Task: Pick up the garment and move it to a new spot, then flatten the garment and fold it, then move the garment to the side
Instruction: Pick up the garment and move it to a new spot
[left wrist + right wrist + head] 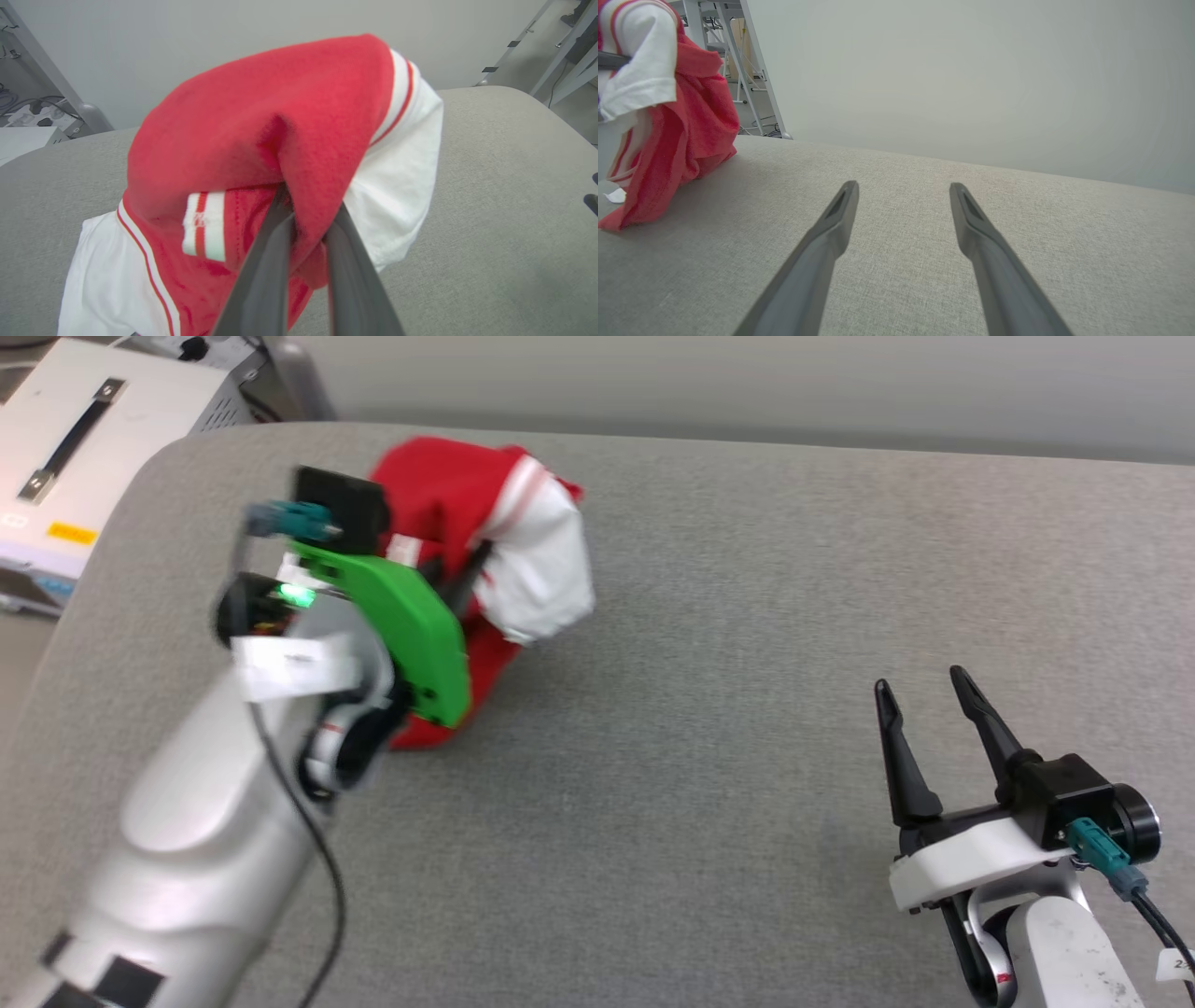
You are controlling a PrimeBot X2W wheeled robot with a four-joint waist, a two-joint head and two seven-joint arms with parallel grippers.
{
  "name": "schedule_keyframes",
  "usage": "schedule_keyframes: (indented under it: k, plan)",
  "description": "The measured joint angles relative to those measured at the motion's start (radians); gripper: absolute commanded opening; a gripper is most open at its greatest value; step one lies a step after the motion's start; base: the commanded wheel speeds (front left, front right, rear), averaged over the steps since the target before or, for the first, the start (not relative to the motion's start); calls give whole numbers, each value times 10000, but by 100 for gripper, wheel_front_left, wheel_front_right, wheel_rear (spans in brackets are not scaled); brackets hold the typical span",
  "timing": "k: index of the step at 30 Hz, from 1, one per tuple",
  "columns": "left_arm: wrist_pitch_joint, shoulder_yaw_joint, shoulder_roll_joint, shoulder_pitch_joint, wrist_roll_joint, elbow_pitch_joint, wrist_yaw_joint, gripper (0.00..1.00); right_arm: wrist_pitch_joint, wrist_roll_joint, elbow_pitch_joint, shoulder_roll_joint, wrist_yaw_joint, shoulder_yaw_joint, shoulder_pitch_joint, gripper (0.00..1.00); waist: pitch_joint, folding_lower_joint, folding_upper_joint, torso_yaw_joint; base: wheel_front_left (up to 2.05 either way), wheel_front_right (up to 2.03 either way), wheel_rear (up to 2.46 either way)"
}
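Lift garment point(439, 495) clear of worktop point(747, 616) before carrying; keep pinch firm, likely to drag otherwise. Hanging bunched at far left, lower edge touching worktop. Red body, white sleeves, striped trim. Clamped by a red fold in left tool point(306, 224). Right tool point(920, 679) spread wide, empty, well apart.

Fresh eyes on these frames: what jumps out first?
The red-and-white garment, bunched up at the far left of the grey table, lower end touching it. The left pincer is shut on a red fold, with a bright green bracket on its wrist. The right pincer is open and empty at lower right.
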Motion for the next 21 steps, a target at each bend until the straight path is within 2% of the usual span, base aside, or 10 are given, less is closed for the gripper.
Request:
schedule_keyframes:
  k: [5, 11, 14, 16, 17, 18, 21]
  plan:
    - [-77, -917, -1415, -19, 468, 548, 107, 0, 0, 184, -17, -10, 0, -282, 28, 100, -164, 0, 1, -558, 0, 0, 0]
    - [-570, -1593, -3338, -296, 585, 1944, 309, 0, 0, 286, -44, -8, 0, -623, 22, 100, -221, 0, 1, -1384, 0, 0, 0]
    - [-861, -1841, -3814, -544, 591, 2629, 351, 0, 2, 384, -56, -12, 0, -813, 10, 100, -203, 0, 1, -1841, 0, 0, 0]
    - [-1034, -2054, -3933, -606, 548, 3018, 355, 0, 0, 462, -59, -15, 0, -961, 2, 100, -186, 0, 1, -2145, 0, 0, 0]
    - [-1129, -2207, -3942, -638, 543, 3198, 355, 59, 0, 489, -59, -15, 0, -1011, 1, 100, -173, 0, 1, -2308, 0, 0, 0]
    - [-1193, -2351, -3952, -658, 523, 3344, 355, 100, 2, 516, -58, -15, 0, -1076, -1, 100, -161, 0, 1, -2438, 0, 0, 0]
    - [-1243, -3095, -3954, -692, 314, 3538, 307, 100, 2, 552, -54, -21, 0, -1133, -2, 100, -104, 0, 1, -2847, 0, 0, 0]
